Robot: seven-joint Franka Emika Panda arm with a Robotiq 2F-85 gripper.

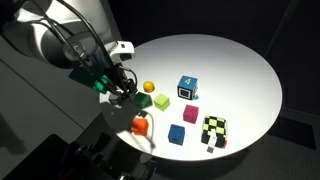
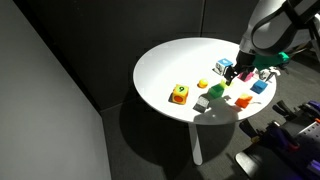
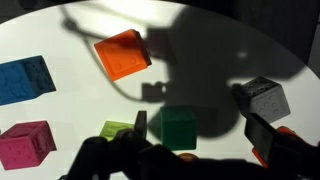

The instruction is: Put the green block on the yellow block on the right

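Observation:
The green block (image 3: 178, 127) sits on the white table, in my shadow. In the wrist view it lies between my two fingers, closer to the left one. My gripper (image 3: 200, 135) is open and holds nothing. The yellow block (image 3: 118, 130) stands just beside the green block, partly hidden by my left finger. In an exterior view my gripper (image 1: 126, 92) hovers over the table's near-left part, with the green block (image 1: 143, 100) and the yellow block (image 1: 161, 101) side by side. The green block also shows in an exterior view (image 2: 216, 91), below my gripper (image 2: 240, 75).
An orange cube (image 3: 122, 54), a blue cube (image 3: 22, 78), a magenta cube (image 3: 25, 145) and a grey cube (image 3: 262, 97) surround the spot. An orange-yellow ball (image 1: 149, 87), a blue numbered cube (image 1: 187, 87) and a checkered cube (image 1: 214, 130) stand on the round table (image 1: 240, 70).

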